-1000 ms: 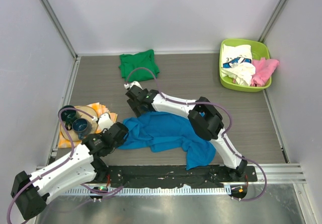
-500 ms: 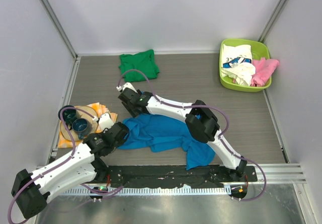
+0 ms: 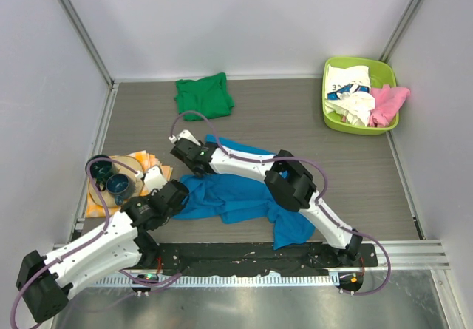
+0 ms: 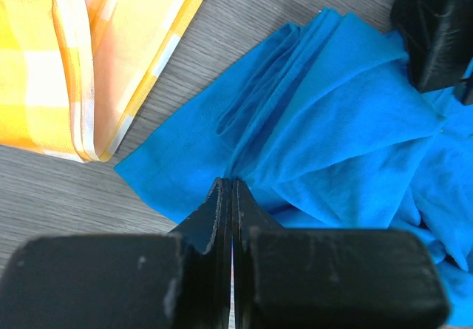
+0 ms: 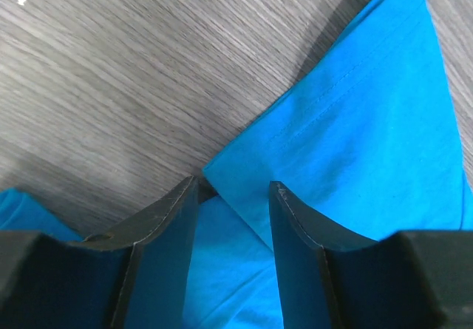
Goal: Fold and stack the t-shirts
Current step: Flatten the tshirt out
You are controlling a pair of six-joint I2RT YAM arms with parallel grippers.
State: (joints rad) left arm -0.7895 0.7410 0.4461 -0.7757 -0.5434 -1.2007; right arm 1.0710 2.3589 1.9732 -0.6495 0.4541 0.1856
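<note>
The blue t-shirt (image 3: 230, 202) lies crumpled mid-bench (image 3: 295, 122), lower middle of the top view. My left gripper (image 4: 230, 185) is pinched tight on the shirt's edge at frame left. My right gripper (image 5: 234, 188) stands half open astride a cloth corner, not yet gripping. I judge this the spreading step: next, clamp that corner and pull flat

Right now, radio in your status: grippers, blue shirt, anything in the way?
Left gripper shut on blue t-shirt. Right gripper open, jaws astride a shirt corner. Checked cloth close beside left gripper, not caught.
</note>
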